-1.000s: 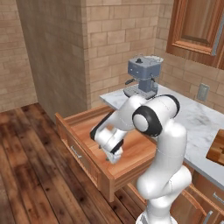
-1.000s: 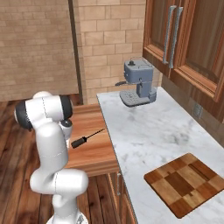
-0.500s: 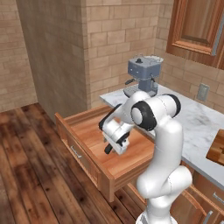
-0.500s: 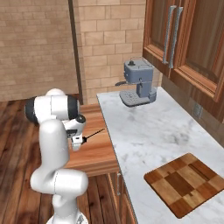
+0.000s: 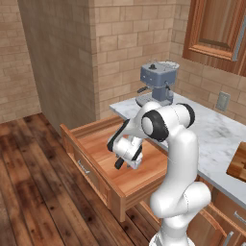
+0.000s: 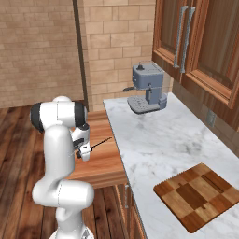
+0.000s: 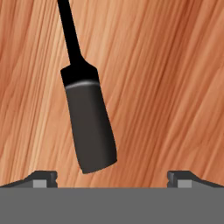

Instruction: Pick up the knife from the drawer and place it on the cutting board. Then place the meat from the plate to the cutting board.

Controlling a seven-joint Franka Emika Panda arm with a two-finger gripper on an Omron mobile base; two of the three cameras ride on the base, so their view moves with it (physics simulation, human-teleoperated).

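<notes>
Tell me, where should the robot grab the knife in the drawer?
Probably by the thick black handle of the knife, coming straight down from above. It lies flat on the drawer floor, and the open gripper already straddles the handle's end; the blade looks too thin.

We see the drawer [image 5: 91,158] pulled out to the left of the counter [image 6: 154,140], with the knife [image 7: 89,118] lying flat on its floor. The gripper [image 5: 126,162] hangs over the drawer, just above the knife. On the counter, the coffee machine [image 6: 147,88] stands at the back, and the cutting board [image 6: 198,195] lies nearer us.
</notes>
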